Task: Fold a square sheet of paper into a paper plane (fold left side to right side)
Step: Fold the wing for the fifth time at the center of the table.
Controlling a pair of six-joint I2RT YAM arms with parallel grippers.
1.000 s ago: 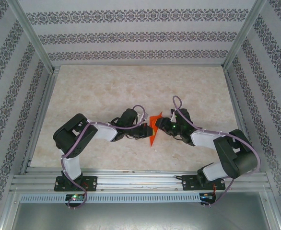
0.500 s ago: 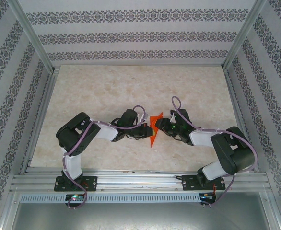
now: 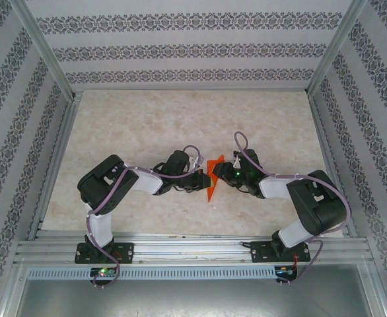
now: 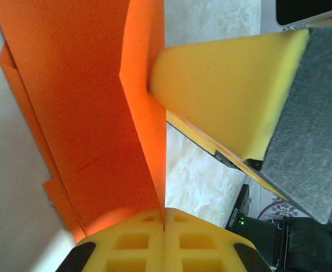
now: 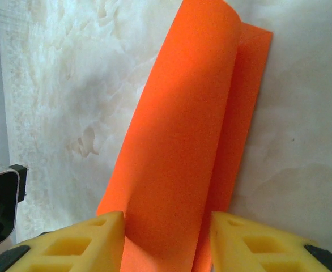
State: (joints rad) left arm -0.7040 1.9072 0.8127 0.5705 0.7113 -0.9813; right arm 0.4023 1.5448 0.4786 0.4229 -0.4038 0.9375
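Observation:
The square sheet of paper is bright orange, creased and partly folded, and stands up off the table between the two grippers. My left gripper is shut on the paper's lower edge, its yellow pads pressed together with the sheet pinched in the seam. My right gripper is open, its yellow fingers either side of a curled fold of the paper. In the left wrist view one right finger touches the paper's flap. From above, the left gripper and right gripper meet at the sheet.
The marble-patterned table stretches behind and beside the arms. Patterned walls enclose it on three sides. An aluminium rail carrying both arm bases runs along the near edge.
The right arm's elbow and upper link have swung a little to the left, toward the centre. The paper and the left gripper stay where they were.

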